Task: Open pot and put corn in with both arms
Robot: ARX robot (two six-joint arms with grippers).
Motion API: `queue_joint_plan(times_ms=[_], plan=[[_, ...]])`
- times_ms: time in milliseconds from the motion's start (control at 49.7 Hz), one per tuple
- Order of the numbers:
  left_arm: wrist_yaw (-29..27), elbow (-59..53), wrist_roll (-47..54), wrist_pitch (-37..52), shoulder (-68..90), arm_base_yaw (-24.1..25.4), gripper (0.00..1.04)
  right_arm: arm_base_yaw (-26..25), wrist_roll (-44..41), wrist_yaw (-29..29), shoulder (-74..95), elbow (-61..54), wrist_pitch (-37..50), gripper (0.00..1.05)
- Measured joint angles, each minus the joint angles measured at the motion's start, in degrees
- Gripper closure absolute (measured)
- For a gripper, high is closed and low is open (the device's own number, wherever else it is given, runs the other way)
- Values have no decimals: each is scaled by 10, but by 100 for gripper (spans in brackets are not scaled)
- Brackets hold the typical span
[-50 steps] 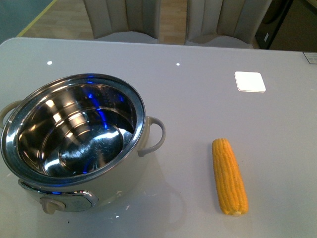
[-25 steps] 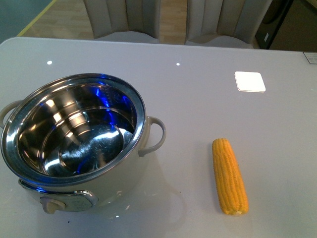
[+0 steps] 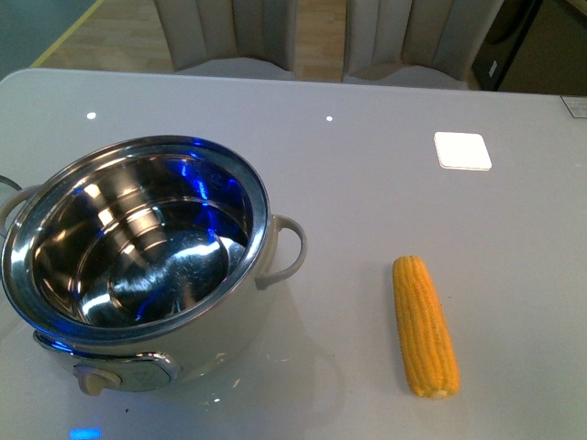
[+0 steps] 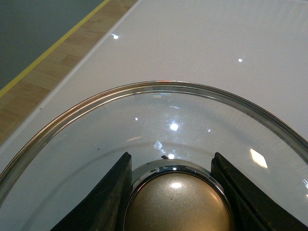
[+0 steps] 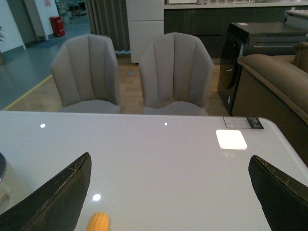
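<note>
Scene: a pale grey bench (image 3: 367, 183) seen from my body camera, with neither of my arms in that view.
Pot: the cream pot (image 3: 264, 229) sits on the bench's left side, uncovered, with its shiny steel bowl empty.
Corn: the yellow corn (image 3: 426, 327) lies flat on the bench, well apart from the pot and to its right, tapered end pointing away from me.
Left tool: my left tool (image 4: 171, 163) is clamped on the brass-coloured knob (image 4: 175, 202) of the glass lid (image 4: 144, 125), one finger on each side.
Lid position: its rim just shows at the left edge of the front view. I cannot tell whether it hangs in the air or rests on the bench.
Right tool: my right tool (image 5: 169, 159) has its fingers spread wide and holds nothing. It hovers above the bench, facing two grey chairs (image 5: 175, 72).
Stage: I judge the opening done and the corn not yet picked up.
Risk, lid: the knob is smooth and rounded, so the lid could slip or swing. The bench's edge shows near it, so setting it down there could send it to the floor.
Risk, corn: only the cob's tip shows in my right wrist view, nearer one finger than the other. Closing off-centre could roll it away.
Risk, drop: the cob looks short enough for the bowl, so it should not catch across the rim.
</note>
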Motion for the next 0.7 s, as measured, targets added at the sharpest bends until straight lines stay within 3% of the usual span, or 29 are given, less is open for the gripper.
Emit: queue_joint_plan(times_ms=[523,704], plan=[[5,28,1,33,75,12,62,0,0,0,0,0,0,9],[1,28,7,34,76,12,37,0,0,0,0,0,0,9]])
